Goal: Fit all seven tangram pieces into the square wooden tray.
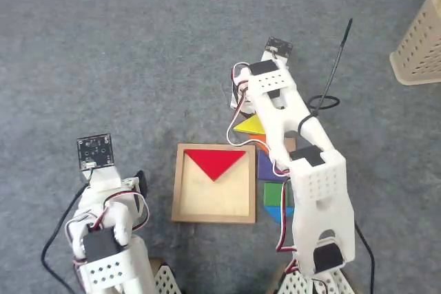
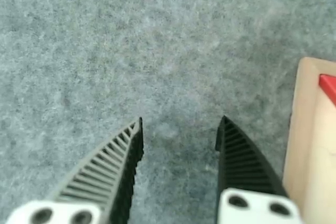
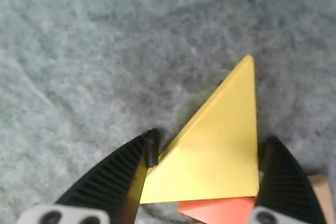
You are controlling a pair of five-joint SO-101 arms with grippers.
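The square wooden tray (image 1: 180,191) lies on the grey carpet with a red triangle (image 1: 216,162) in its far part. My right gripper (image 3: 212,139) is shut on a yellow triangle (image 3: 220,150), one finger on the long edge and one on a short edge. An orange piece (image 3: 210,211) peeks out beneath it. From above, the yellow triangle (image 1: 249,126) sits just beyond the tray's far right corner, beside the right arm. Purple (image 1: 265,165), green (image 1: 273,194) and blue (image 1: 279,213) pieces lie right of the tray. My left gripper (image 2: 181,120) hangs open over bare carpet left of the tray (image 2: 299,129).
A cream slatted basket (image 1: 420,39) stands at the far right edge. A thin black rod sticks out from the right arm. Bare carpet stretches left of and beyond the tray.
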